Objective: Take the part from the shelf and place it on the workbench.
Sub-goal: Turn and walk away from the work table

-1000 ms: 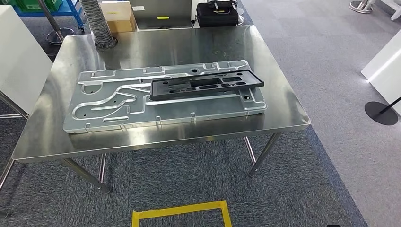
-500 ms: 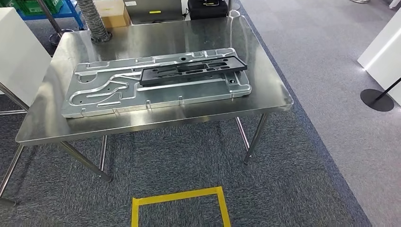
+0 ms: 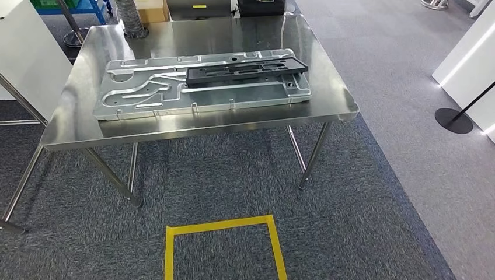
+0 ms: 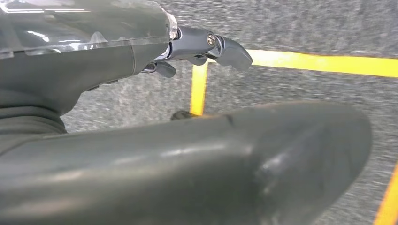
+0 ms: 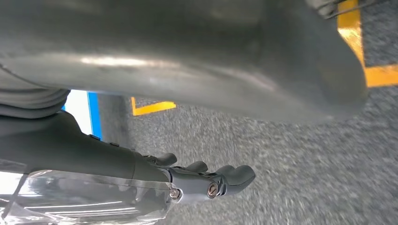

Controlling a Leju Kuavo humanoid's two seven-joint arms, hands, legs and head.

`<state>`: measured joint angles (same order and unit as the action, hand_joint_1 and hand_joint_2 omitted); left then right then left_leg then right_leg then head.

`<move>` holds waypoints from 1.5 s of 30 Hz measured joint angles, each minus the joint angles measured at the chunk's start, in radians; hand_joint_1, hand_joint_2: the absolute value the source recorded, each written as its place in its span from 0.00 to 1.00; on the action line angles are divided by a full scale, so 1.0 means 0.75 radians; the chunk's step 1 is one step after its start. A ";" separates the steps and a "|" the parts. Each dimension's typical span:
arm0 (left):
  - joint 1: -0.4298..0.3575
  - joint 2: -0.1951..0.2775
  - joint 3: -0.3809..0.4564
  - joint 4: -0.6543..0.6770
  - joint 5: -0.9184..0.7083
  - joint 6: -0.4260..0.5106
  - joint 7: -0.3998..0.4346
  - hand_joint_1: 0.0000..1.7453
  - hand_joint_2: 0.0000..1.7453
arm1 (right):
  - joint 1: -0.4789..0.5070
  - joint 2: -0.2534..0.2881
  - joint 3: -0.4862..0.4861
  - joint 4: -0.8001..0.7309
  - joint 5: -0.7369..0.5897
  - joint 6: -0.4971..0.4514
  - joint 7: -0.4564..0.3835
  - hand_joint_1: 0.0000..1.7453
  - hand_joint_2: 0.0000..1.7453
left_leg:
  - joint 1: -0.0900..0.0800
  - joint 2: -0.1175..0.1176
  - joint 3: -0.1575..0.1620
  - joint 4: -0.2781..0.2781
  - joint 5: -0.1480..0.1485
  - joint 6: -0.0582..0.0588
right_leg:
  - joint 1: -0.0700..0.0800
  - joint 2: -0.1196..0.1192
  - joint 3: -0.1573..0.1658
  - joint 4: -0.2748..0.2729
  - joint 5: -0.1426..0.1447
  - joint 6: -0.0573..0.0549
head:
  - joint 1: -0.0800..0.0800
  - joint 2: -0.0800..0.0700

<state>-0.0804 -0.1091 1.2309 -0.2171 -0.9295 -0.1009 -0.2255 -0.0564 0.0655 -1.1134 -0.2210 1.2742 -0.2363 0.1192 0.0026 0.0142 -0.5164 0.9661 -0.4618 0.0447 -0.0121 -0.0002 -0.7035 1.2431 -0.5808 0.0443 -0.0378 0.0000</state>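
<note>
Black part point(image 3: 246, 68) lying flat on silver plate point(image 3: 146, 93) on steel surface point(image 3: 327, 93); left hand point(image 4: 206, 47) and right hand point(image 5: 206, 180) hanging over carpet point(image 3: 362, 221) near yellow tape point(image 3: 222, 224), fingers loosely extended, holding nothing.

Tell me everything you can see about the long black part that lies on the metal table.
The black part is a long, narrow, flat frame, matte and dark, maybe plastic. It has a raised rim and several slots and cut-outs along its length. It lies flat on the large silver plate, toward the plate's far right side, its long axis running along the plate, slightly skewed. Its right end reaches near the plate's right edge. The plate rests on the steel table. Nothing else touches the part.
</note>
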 joint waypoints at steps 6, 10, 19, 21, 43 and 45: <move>0.000 -0.003 -0.003 0.000 0.012 0.002 0.010 0.00 0.00 | -0.017 0.004 0.012 0.005 0.023 0.048 -0.029 0.00 0.00 | -0.005 0.000 -0.118 0.035 0.085 -0.022 | 0.006 0.000 0.332 -0.292 0.078 -0.021 | 0.000 0.000; 0.001 -0.005 -0.005 0.000 0.005 0.006 0.005 0.00 0.00 | -0.026 0.009 0.014 0.009 0.019 0.061 -0.038 0.00 0.00 | -0.001 0.000 -0.135 0.040 0.117 -0.055 | 0.015 -0.005 0.381 -0.409 0.072 -0.052 | 0.000 0.000; 0.003 0.000 -0.027 0.000 -0.037 -0.010 -0.009 0.00 0.00 | -0.027 0.030 0.013 0.016 -0.008 0.070 -0.040 0.00 0.00 | 0.013 -0.010 -0.077 0.322 -0.074 -0.087 | 0.008 -0.016 0.165 -0.369 0.219 -0.065 | -0.001 0.000; -0.002 0.002 -0.035 0.000 -0.042 -0.010 -0.009 0.00 0.00 | -0.027 0.034 0.013 0.017 -0.008 0.071 -0.042 0.00 0.00 | 0.010 -0.012 0.066 0.117 -0.082 -0.077 | 0.010 -0.015 0.124 -0.342 0.238 -0.051 | -0.001 0.000; -0.004 0.010 -0.046 0.001 -0.042 0.025 0.009 0.00 0.00 | -0.037 0.052 0.013 0.023 -0.010 0.081 -0.099 0.00 0.00 | -0.007 -0.006 -0.096 0.105 -0.033 -0.053 | 0.007 -0.013 0.335 -0.428 0.114 -0.067 | 0.000 0.000; -0.001 0.011 -0.046 0.001 -0.041 0.026 0.015 0.00 0.00 | -0.037 0.053 0.013 0.023 -0.008 0.090 -0.091 0.00 0.00 | 0.002 -0.009 -0.170 0.291 -0.134 -0.066 | 0.009 -0.016 0.325 -0.423 0.118 -0.074 | -0.001 0.000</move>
<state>-0.0810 -0.1008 1.1963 -0.2167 -0.9601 -0.0814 -0.2146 -0.0838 0.1049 -1.1039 -0.2035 1.2683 -0.1689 0.0510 0.0041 0.0074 -0.6438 1.1841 -0.5620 -0.0045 -0.0057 -0.0121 -0.4595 0.9261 -0.4924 -0.0111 -0.0381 0.0000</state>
